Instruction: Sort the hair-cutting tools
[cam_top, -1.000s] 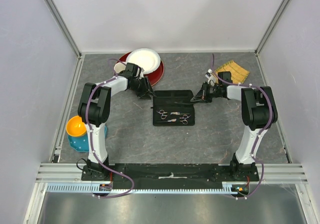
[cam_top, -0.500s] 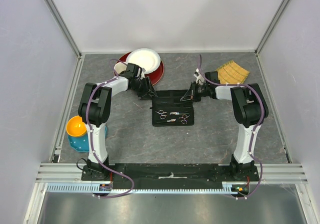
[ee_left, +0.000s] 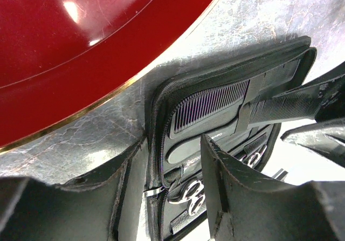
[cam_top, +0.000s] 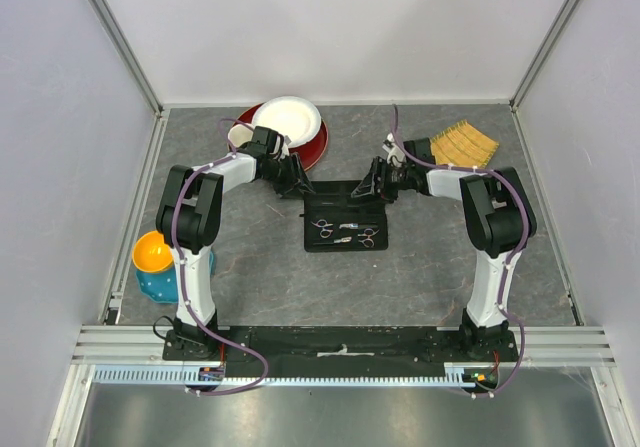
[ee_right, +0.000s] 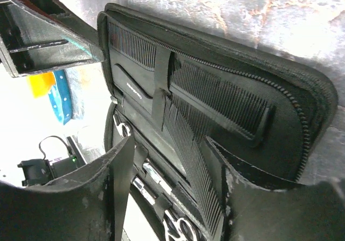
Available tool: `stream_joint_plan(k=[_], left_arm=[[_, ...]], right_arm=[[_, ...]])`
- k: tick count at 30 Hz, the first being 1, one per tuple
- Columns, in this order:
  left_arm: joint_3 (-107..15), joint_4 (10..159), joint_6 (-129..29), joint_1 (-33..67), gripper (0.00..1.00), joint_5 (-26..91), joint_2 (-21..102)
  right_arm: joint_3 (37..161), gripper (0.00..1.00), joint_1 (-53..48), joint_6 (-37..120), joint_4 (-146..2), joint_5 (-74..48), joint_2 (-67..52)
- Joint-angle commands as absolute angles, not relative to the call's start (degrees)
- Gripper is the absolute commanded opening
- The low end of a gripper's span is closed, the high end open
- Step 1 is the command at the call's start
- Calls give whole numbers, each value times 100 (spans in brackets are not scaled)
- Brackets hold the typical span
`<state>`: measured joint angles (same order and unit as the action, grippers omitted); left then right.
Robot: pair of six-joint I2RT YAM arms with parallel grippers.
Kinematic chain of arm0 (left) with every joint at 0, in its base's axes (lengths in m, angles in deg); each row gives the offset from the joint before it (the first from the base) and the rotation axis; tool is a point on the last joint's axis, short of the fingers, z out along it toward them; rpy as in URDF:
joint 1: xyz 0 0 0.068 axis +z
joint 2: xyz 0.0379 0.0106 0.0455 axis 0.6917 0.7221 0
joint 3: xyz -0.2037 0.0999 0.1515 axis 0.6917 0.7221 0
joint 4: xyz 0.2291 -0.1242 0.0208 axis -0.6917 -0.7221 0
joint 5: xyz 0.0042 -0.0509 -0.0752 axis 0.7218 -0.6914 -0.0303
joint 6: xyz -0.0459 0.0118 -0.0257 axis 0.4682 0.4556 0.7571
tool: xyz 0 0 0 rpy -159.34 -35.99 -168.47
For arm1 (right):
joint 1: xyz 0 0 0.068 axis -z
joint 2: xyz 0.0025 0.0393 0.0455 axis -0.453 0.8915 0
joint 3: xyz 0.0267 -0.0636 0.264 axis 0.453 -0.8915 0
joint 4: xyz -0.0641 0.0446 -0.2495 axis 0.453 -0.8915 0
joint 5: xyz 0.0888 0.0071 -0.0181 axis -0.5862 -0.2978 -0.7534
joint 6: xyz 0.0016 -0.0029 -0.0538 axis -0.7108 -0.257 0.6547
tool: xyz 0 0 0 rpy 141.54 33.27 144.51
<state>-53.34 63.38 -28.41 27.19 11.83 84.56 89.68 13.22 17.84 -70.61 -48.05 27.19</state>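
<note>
A black zip case (cam_top: 345,217) lies open at the table's middle. Silver scissors (cam_top: 324,229) with ring handles sit strapped in its near half, their rings (ee_left: 188,192) showing in the left wrist view too. One black comb (ee_right: 226,95) is tucked in the far flap. A second comb (ee_right: 188,149) lies slanted across it, one end under a strap. My right gripper (ee_right: 168,141) stands open astride this slanted comb. My left gripper (ee_left: 175,144) is open over the case's left zip edge (ee_left: 153,144), nothing held.
A red plate (cam_top: 310,147) with a white dish (cam_top: 288,119) on it sits just behind the left gripper. A yellow slatted mat (cam_top: 465,144) lies at the back right. An orange bowl (cam_top: 152,252) on a blue plate stands by the left arm.
My right gripper has moved left over the case's far flap and gone from shut to open, leaving the comb on the flap. The left arm has hardly moved.
</note>
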Motion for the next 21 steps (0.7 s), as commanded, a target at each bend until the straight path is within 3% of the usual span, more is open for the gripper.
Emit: stream_joint_plan(k=[1, 7, 12, 21], left_arm=[[-5162, 6145, -3075, 2663, 50, 1553, 8435], [-5153, 6101, -3093, 2672, 50, 1650, 8426], [-5135, 6083, -3084, 2663, 50, 1685, 8417], [-5074, 6127, -3023, 2610, 50, 1580, 8452]], right_arm=[[9068, 63, 1357, 2120, -7624, -3882, 2606], [9147, 69, 1551, 2331, -8134, -3688, 2334], [9182, 62, 1577, 2340, -8239, -3793, 2316], [9217, 22, 1524, 2104, -8169, -4066, 2500]])
